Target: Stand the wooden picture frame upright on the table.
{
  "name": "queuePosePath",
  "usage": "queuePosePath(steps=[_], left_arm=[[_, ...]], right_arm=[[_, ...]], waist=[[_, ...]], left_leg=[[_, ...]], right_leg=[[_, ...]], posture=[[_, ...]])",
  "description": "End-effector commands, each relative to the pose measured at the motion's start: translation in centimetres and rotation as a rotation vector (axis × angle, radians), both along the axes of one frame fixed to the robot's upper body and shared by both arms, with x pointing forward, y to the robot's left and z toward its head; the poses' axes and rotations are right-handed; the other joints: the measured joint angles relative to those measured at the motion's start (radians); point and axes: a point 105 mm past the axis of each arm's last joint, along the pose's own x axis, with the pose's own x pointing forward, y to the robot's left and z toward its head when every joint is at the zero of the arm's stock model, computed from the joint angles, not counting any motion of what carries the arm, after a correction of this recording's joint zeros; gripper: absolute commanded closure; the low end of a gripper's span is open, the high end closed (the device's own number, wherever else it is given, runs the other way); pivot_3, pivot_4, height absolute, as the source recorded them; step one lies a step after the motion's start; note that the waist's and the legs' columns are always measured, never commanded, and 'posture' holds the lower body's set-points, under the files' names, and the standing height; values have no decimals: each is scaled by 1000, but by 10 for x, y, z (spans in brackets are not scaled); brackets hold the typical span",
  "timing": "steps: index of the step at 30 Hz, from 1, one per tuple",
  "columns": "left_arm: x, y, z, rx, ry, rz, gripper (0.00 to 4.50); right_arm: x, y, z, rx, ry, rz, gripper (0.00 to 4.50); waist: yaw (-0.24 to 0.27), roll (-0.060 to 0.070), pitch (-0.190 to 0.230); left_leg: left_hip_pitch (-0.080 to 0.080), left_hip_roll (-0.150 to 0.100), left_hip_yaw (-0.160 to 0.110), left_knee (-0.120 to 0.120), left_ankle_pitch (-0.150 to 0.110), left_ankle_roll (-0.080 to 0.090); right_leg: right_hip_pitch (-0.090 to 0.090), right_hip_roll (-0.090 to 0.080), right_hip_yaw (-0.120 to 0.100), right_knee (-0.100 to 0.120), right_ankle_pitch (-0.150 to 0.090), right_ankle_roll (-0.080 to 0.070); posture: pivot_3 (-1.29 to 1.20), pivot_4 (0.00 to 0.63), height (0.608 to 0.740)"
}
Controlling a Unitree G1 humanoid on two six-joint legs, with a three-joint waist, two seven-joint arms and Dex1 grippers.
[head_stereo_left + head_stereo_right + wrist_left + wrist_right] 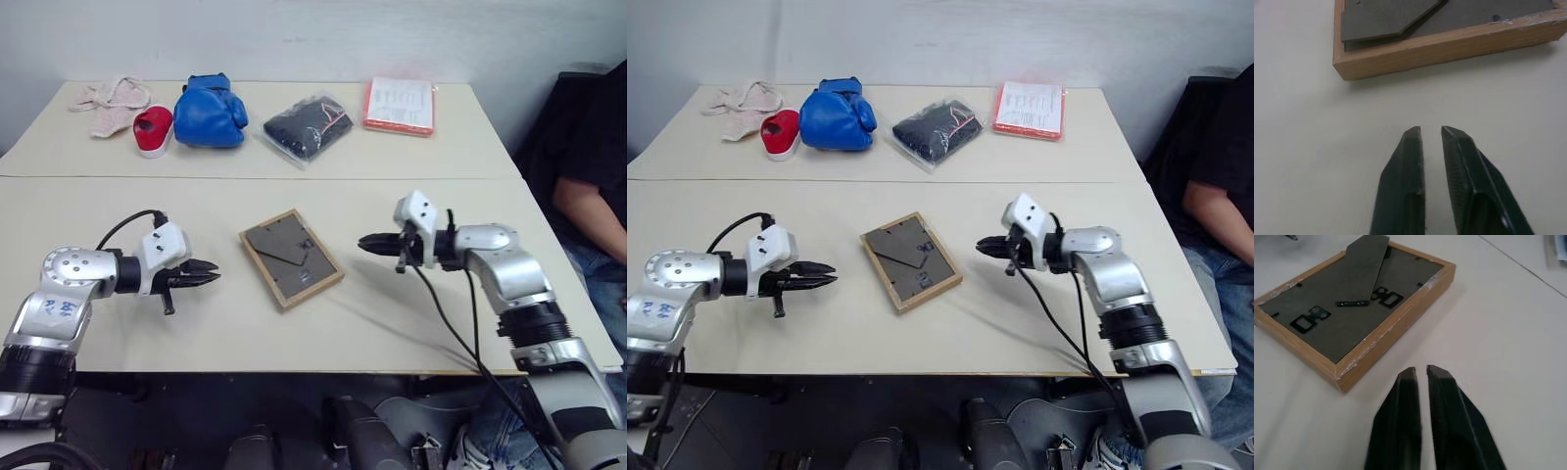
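The wooden picture frame (291,258) lies face down and flat on the cream table (392,323), its dark grey back and folded stand turned up. It is turned at an angle between my two arms. My left gripper (210,278) hovers to the frame's left, shut and holding nothing, a short gap from the frame's edge (1449,46). My right gripper (364,244) is on the frame's right side, also shut and holding nothing, its tips pointing left toward the frame. Neither gripper touches the frame.
Along the far half of the table, past the seam, lie a pale cloth (110,100), a red and white shoe (153,129), a blue boxing glove (210,112), a bagged dark item (308,127) and an orange-edged paper packet (400,104). A person (596,186) sits at the right.
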Motion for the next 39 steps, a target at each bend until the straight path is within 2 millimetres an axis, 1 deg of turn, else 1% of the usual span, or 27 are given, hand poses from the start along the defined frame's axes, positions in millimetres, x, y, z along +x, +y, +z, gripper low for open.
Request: queuePosePath(steps=[1,3,5,8,12,15,16,19,23,26,29,30,31,33,35,38,39], left_arm=[[6,-3,3,3,-15,-23,4459],[11,-8,2,-20,-6,-30,4459],[20,-12,0,-22,-9,-11,4459],[36,-22,3,-67,-39,8,4459],[54,-38,7,-142,-56,28,4459],[58,-42,4,-144,-52,16,4459],[60,-43,4,-168,-45,20,4459],[63,-40,4,-207,-27,43,4459],[55,-23,2,-230,56,87,4459],[43,-9,0,-305,246,155,3944],[25,-7,0,-386,461,188,3066],[17,-10,0,-424,561,199,2685],[9,-13,-1,-444,653,215,2428],[2,-19,-3,-467,763,253,1825],[6,-24,-12,-467,825,329,1266],[5,-40,-15,-507,911,335,483],[3,-49,-20,-501,940,325,253]], right_arm=[[11,8,3,-19,-60,-24,4500],[15,16,0,-27,-68,-36,4500],[10,24,-2,-32,-67,-2,4500],[-4,33,-6,-37,-58,58,4500],[-27,42,-7,-30,-37,131,4500],[-32,43,-6,-28,-38,122,4500],[-33,42,-6,-24,-33,116,4500],[-36,39,-8,-26,-25,97,4500],[-33,28,-9,-63,-48,58,4500],[-35,21,-8,-117,-80,83,4500],[-39,16,-11,-202,-129,127,4500],[-40,15,-13,-247,-156,148,4500],[-40,14,-16,-287,-186,165,4500],[-39,15,-19,-325,-220,182,4500],[-36,19,-20,-348,-259,184,4500],[-32,25,-20,-356,-291,175,4500],[-30,28,-20,-361,-302,173,4500]], waist=[[-2,0,0],[-2,0,0],[0,0,0],[3,0,0],[6,0,0],[1,0,0],[-1,0,0],[0,0,0],[0,0,0],[-1,0,0],[1,0,0],[1,-1,0],[2,-1,0],[2,-1,0],[3,-1,0],[6,-1,-1],[6,-1,-1]], left_leg=[[0,0,0,0,0,0],[0,0,0,0,0,0],[0,0,0,0,0,0],[0,0,0,1,1,-1],[0,0,-1,2,1,-1],[-1,0,-1,3,1,-1],[0,0,-1,3,1,-1],[0,0,-1,4,1,-2],[0,0,-1,5,1,-2],[0,0,-1,5,1,-1],[0,0,-1,5,0,0],[-1,0,-2,5,0,1],[-1,0,-2,5,-1,3],[-1,0,-2,5,-2,4],[-1,-1,-2,5,-3,6],[0,-1,-3,8,-3,5],[0,-1,-3,8,-2,4]], right_leg=[[0,0,0,0,0,0],[0,0,0,1,0,0],[0,0,0,1,0,0],[0,0,0,2,0,0],[0,0,-1,3,0,0],[0,0,-1,4,0,0],[0,0,-1,5,0,0],[0,0,-1,4,0,0],[0,0,-1,4,0,0],[0,0,-1,4,0,0],[0,0,-1,3,0,0],[0,0,-1,3,0,0],[0,0,-1,3,0,0],[1,0,-1,3,0,0],[1,0,-1,3,0,0],[2,0,-1,4,0,0],[2,0,-1,4,0,0]], posture=[[0,150,740],[0,150,740],[0,150,740],[0,150,740],[0,150,740],[0,150,740],[0,150,740],[0,150,740],[0,150,740],[0,150,740],[0,150,740],[0,150,740],[0,150,740],[0,150,740],[0,150,740],[0,150,740],[0,150,740]])
